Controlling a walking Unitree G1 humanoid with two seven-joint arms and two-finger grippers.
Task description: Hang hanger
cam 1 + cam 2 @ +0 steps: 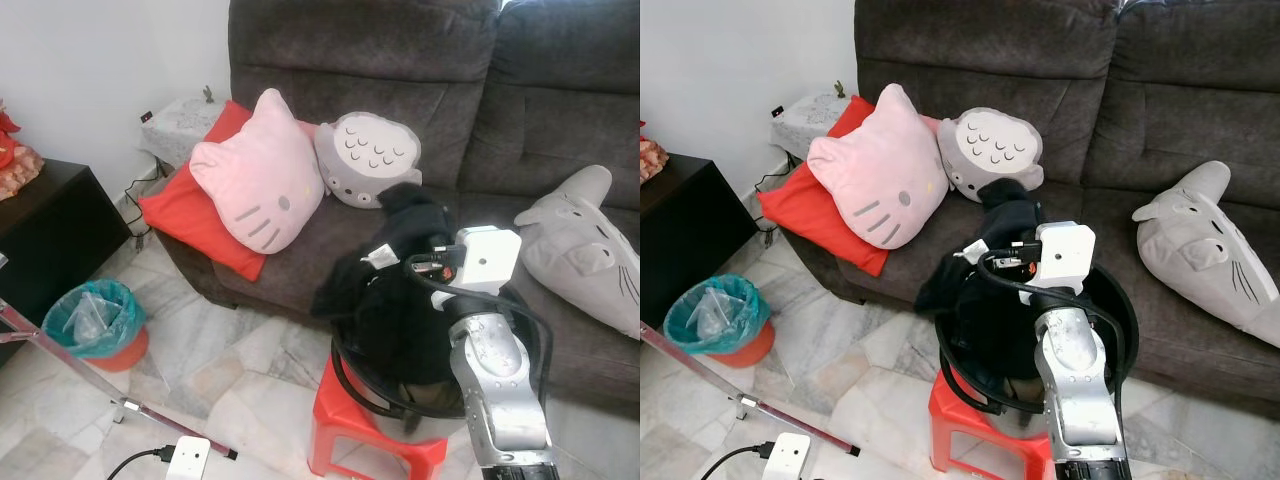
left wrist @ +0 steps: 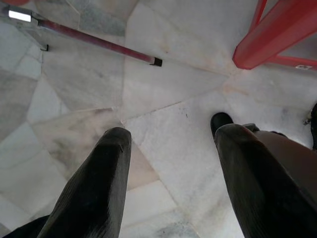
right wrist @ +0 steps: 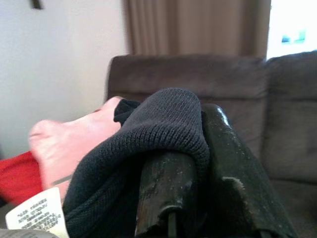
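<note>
Pinching a fold of the black garment between closed fingers, my right gripper hangs above the red stool. My left gripper gapes empty over the marble floor.

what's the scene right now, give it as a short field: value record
setting: dark sofa on a marble floor
right pincer: raised in front of the sofa, shut on black garment
black garment: lifted, draping down into the black basket
black basket: sits on red stool
left pincer: open, pointing at the floor, holding nothing
cushions: pink cat cushion on red cushion, grey round cushion beside it
bin: teal bin left of sofa
hanger: cannot tell
</note>
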